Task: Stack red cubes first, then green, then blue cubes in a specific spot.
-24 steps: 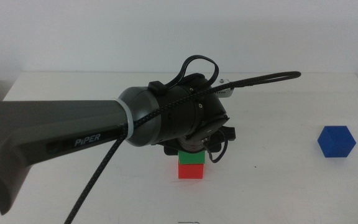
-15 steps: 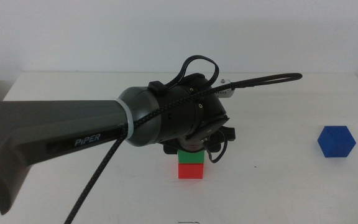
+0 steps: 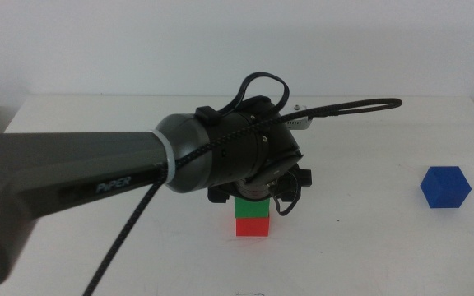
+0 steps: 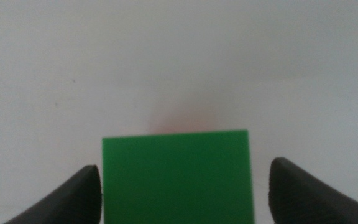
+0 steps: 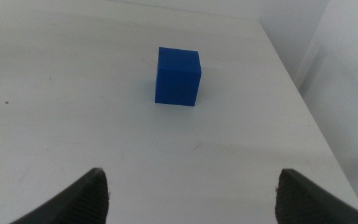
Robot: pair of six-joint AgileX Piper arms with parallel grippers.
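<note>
From the middle cam I've got the left tool point(image 3: 253, 196) sitting right over the stack, green cube point(image 3: 253, 208) on top of the red cube point(image 3: 253, 226) mid-table point(image 3: 369, 238), with the blue cube point(image 3: 446, 187) well off to the right. Left wrist cam shows the jaws spread with a gap on either side of the green cube point(image 4: 178, 177). Right wrist cam: right tool point(image 5: 188, 199) wide open, blue cube point(image 5: 178, 77) out ahead of it, untouched.

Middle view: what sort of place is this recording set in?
Likely a lab bench for robot tests: a plain white table against a bare wall, a Piper arm whose left gripper stands open around a green cube stacked on a red cube, and a blue cube.
</note>
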